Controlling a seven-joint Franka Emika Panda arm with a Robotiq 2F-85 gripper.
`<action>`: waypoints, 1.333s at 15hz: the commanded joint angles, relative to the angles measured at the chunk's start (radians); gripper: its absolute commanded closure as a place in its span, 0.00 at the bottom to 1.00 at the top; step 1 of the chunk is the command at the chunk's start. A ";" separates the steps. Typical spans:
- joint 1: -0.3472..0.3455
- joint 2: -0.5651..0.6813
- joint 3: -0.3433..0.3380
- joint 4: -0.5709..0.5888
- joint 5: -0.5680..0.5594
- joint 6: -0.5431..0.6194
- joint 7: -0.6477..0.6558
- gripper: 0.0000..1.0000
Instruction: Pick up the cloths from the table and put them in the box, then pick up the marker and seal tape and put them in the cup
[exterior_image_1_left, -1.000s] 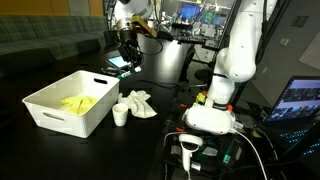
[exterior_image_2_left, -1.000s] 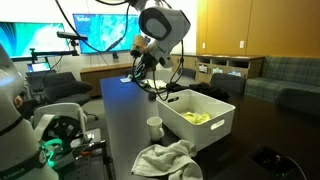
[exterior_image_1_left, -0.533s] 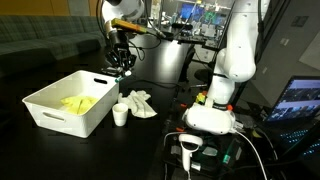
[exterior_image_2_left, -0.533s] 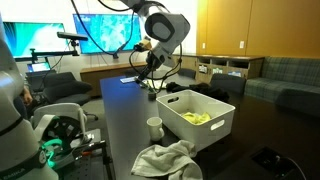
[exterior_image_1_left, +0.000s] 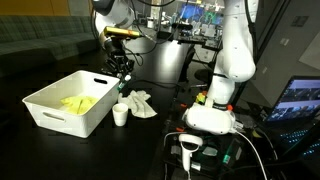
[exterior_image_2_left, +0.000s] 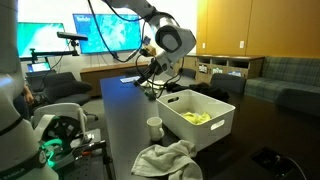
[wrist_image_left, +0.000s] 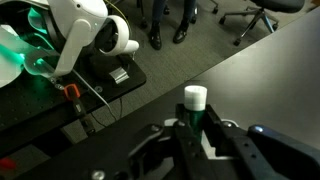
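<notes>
Marker (wrist_image_left: 195, 103) is hanging lengthwise down from the claw (wrist_image_left: 196, 132), which is pinching its green barrel; the white cup (exterior_image_1_left: 120, 114) is standing on the counter (exterior_image_1_left: 150, 145) almost directly below, apparently, just beside the box (exterior_image_1_left: 60, 122).

black table (exterior_image_1_left: 30, 150) | white box (exterior_image_1_left: 52, 112) | cup (exterior_image_1_left: 120, 114) | white cloth (exterior_image_1_left: 140, 103)

Exterior views opposed, sharing the box (exterior_image_1_left: 58, 119) (exterior_image_2_left: 206, 134); wrist view downward
</notes>
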 joint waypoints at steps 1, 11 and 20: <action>-0.037 0.077 0.009 0.093 0.043 -0.103 0.006 0.95; -0.089 0.202 -0.016 0.127 0.195 -0.104 0.018 0.95; -0.110 0.217 -0.066 -0.005 0.364 -0.025 0.021 0.95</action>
